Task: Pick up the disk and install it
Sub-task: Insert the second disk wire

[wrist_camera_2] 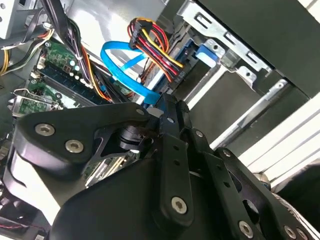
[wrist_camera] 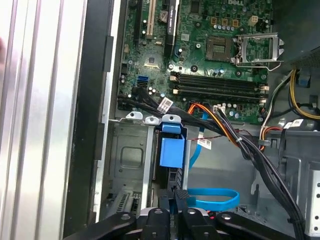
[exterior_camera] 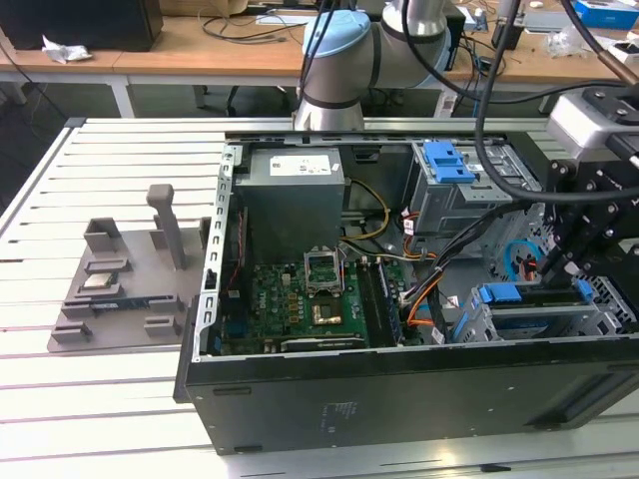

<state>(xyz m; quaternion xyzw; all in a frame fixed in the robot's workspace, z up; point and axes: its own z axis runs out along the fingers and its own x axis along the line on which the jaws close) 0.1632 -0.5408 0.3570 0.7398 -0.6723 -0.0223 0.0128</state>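
The disk (wrist_camera: 171,152) sits edge-on in the lower drive cage of the open computer case (exterior_camera: 399,399), its blue carrier tab facing the motherboard. In the exterior view the disk (exterior_camera: 519,304) lies in the cage at the case's right end, with blue rails showing. My gripper (wrist_camera: 175,197) hangs just over the disk's rear end, fingers drawn together most likely on something thin between them. In the second wrist view the gripper (wrist_camera_2: 162,102) tapers to a nearly closed tip beside a blue flat cable. From the exterior view the gripper (exterior_camera: 547,264) is above the cage.
A blue flat cable (wrist_camera: 215,197) and a bundle of orange and black wires (wrist_camera: 225,125) run beside the cage. A bare blue bracket (exterior_camera: 449,162) tops the upper bay. The motherboard (exterior_camera: 300,309) fills the case middle. A grey fixture (exterior_camera: 120,289) lies at the exterior view's left.
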